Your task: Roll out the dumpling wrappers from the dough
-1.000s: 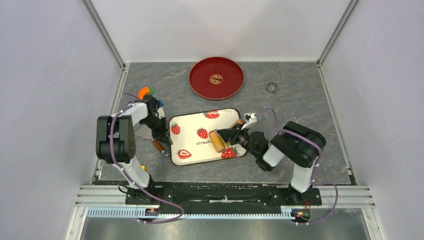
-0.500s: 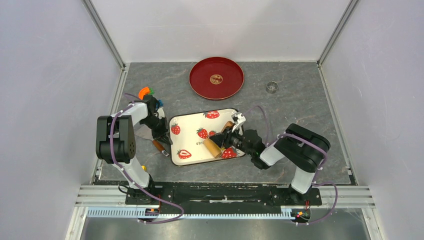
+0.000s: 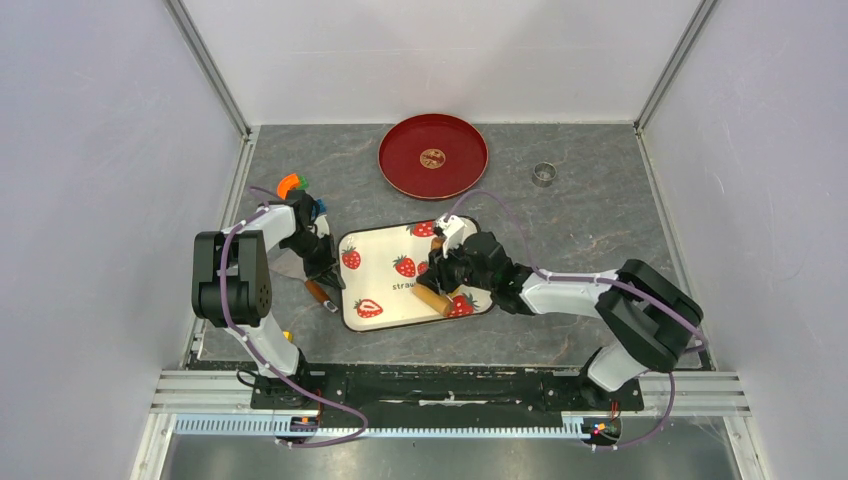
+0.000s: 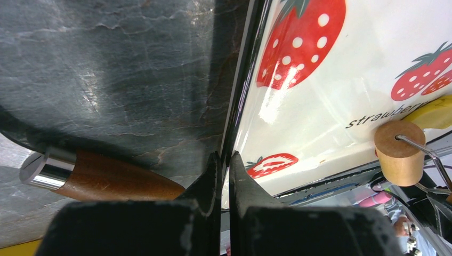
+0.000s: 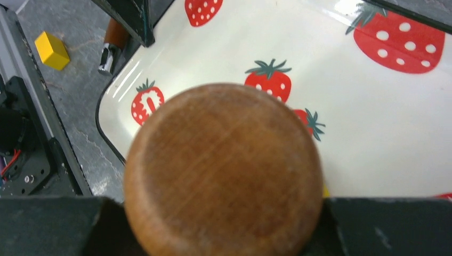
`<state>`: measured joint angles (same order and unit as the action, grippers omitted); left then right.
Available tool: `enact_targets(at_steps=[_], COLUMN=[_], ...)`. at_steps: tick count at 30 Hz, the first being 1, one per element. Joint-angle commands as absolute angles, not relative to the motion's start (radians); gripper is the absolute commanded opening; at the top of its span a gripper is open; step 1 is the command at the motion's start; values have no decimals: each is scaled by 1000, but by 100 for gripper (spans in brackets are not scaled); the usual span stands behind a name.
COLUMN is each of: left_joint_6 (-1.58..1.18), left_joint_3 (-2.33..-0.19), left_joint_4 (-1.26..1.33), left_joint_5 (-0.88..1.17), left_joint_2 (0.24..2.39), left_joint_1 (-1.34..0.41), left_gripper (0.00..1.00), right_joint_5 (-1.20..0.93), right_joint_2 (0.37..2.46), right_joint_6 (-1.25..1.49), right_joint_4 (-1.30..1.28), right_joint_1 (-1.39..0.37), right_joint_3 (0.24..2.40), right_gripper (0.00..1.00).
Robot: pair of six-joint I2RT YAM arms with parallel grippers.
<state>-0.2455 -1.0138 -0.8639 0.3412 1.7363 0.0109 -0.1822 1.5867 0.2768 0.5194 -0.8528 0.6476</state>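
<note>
Bench [image 3: 580, 220] first, grey stone, everything sits on it. Strawberry tray [image 3: 372, 283] is my landmark, lying just in front of my two bases. The red plate [image 3: 460, 140] is beyond the tray's far edge, apart from it.

My right pincer [image 3: 455, 270] is over the tray's right half, clamped across a wooden rolling pin [image 3: 432, 300]. The right wrist view shows the pin [image 5: 224, 170] end-on, wedged between both fingers, with the tray [image 5: 373, 117] below. My left pincer [image 4: 224, 160] is at the tray's left rim, almost fully closed and pinching that rim [image 4: 234, 106]; it carries nothing.

A wooden-handled tool [image 4: 117, 181] (spatula or scraper, probably; wide flat metal blade in view) lies on the bench just off the tray's left rim. A metal ring [image 3: 543, 175] is well off the tray's far right corner.

Yellow dough lump [image 4: 434, 112] is on the tray, touching the pin's side. The dumpling wrapper [image 3: 433, 157] is this dough, being rolled out on the tray; the tiny round disc at the plate's centre is just the plate's printed emblem. A yellow cube [image 5: 51, 50] sits off the tray's near left corner.

Step in hand, I judge: rolling the lump flat. To do it well:
- hold the left pinch firm so the tray can't skate
- keep the pin level, both ends equally low
- press evenly, using short strokes
- stop short of the tray rim
- aim for even thinness, not speed
</note>
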Motion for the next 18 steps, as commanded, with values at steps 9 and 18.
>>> enact_targets(at_steps=[9, 18], left_joint_6=[-250, -247], left_joint_3=[-1003, -996], left_joint_4=[-867, -864], left_joint_5=[304, 309], left_joint_2=[1712, 1713], left_joint_1=[12, 12], left_gripper=[2, 2], right_joint_5=[-102, -47], right_joint_2=[1473, 1573], right_joint_6=[277, 302], right_joint_4=[293, 409], right_joint_1=[-730, -713], right_joint_3=[633, 563], right_gripper=[0, 0])
